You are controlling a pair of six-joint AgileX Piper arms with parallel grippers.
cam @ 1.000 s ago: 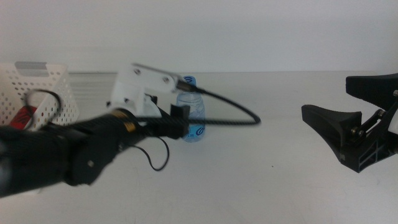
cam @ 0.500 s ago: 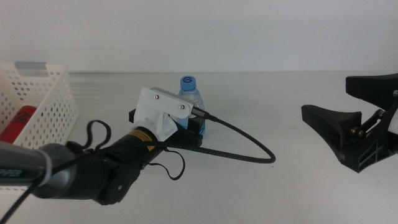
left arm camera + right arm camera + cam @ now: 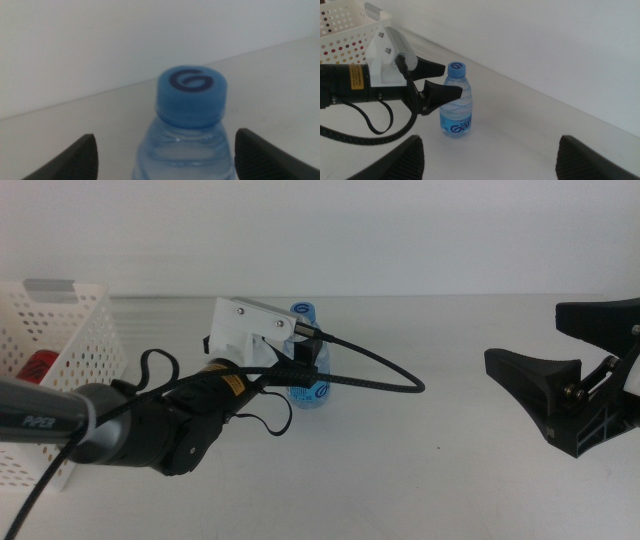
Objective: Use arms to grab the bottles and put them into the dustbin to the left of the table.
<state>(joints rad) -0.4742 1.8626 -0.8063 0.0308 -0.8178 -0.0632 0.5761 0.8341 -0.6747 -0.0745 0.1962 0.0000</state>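
Note:
The small clear water bottle [image 3: 309, 385] with a blue cap stands upright at the middle of the white table [image 3: 430, 480]. My left gripper [image 3: 304, 367] is open, with one jaw on each side of the bottle's upper part. In the left wrist view the bottle's cap [image 3: 191, 95] sits between the two jaws. The right wrist view shows the bottle [image 3: 456, 107] and the left gripper [image 3: 452, 81] beside it. My right gripper [image 3: 522, 336] is open and empty at the right side. The white dustbin [image 3: 70, 330] stands at the left with the red can [image 3: 38, 366] inside. The yellow-drink bottle is out of view.
The left arm's ribbed black cable [image 3: 385, 380] loops over the table to the right of the bottle. The dustbin's corner also shows in the right wrist view [image 3: 347, 22]. Bare tabletop lies between the bottle and the right gripper.
My left arm has moved a short way and come down a little at the water bottle, and its jaws now stand on either side of the bottle. The right arm has not moved.

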